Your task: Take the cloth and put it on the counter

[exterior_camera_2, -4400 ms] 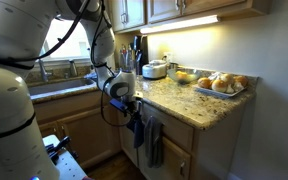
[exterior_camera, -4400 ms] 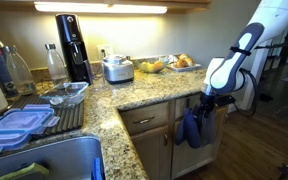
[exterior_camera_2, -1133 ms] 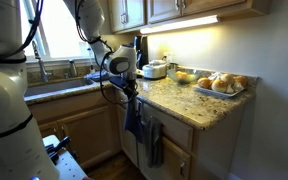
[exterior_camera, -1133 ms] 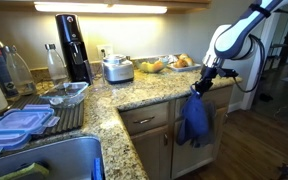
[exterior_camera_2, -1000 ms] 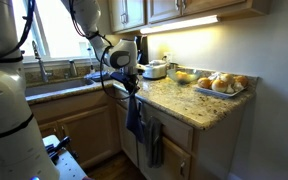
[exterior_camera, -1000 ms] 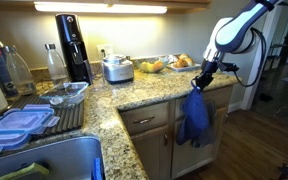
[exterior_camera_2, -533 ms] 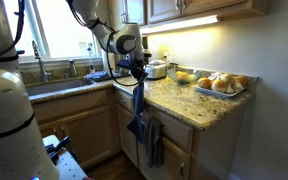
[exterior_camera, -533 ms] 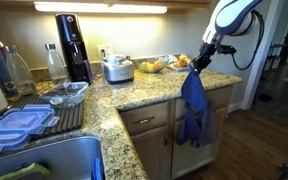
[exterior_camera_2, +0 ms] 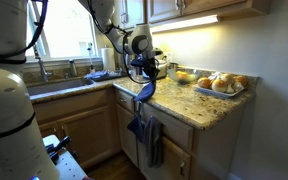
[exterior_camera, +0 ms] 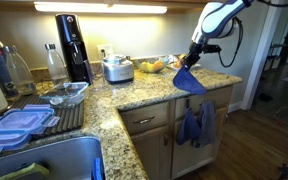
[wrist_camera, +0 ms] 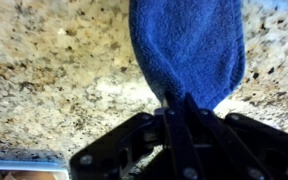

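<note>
Jaws: the gripper [wrist_camera: 174,103] is closed tight on a gathered fold of the cloth [wrist_camera: 189,45], with the fabric pinched between the two fingers and no gap visible.
Cloth position: it slopes down from the jaws to the counter's edge as a limp, widening drape. In an exterior view the cloth [exterior_camera: 188,80] is only partly carried by the grip.
Surface under jaws: the speckled granite counter [wrist_camera: 54,60] fills the ground directly below the jaws. In an exterior view the cloth's lower end [exterior_camera_2: 144,92] rests on the counter at its rounded edge.
Other items: a blue towel and a grey one hang on the cabinet front, lower than the jaws and apart from the held cloth. A tray of bread [exterior_camera_2: 220,85] lies further along the counter, well away from the jaws.
Handling, judged: light, soft and without stiffness. It will fold and bunch where it lands rather than lie flat. It is not fragile and has little tendency to slip.
Hold point, judged: a bunched fold near one end, as now, gives secure purchase; a single thin layer would be less certain.
Step, judged: carried over the counter, release not yet made.
Risk, judged: if released at the edge, overhanging fabric may drag it off.
</note>
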### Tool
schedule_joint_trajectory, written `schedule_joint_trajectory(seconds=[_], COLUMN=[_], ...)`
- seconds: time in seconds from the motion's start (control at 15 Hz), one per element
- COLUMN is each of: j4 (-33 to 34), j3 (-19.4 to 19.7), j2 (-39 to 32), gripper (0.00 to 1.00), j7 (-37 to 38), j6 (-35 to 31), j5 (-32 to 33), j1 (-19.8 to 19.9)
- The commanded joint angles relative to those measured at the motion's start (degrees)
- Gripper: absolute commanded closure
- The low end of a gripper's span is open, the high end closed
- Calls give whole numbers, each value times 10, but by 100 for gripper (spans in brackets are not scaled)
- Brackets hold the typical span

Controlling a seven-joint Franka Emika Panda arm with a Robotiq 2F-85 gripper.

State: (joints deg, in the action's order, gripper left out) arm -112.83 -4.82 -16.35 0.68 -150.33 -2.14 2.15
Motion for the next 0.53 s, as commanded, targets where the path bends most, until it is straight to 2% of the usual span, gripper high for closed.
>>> schedule_joint_trajectory(seconds=[0.0, 0.27, 0.33, 0.4, 0.47], j4=[95, 165, 172, 178, 176], j3=[10, 14, 19, 23, 23], j2=[-81, -135, -140, -143, -140], gripper=[92, 92, 64, 63, 57], j7=[0, 1, 8, 10, 8], j6=[-6, -4, -5, -4, -5], j5=[-9, -2, 4, 8, 10], j1=[-12, -16, -20, -23, -25])
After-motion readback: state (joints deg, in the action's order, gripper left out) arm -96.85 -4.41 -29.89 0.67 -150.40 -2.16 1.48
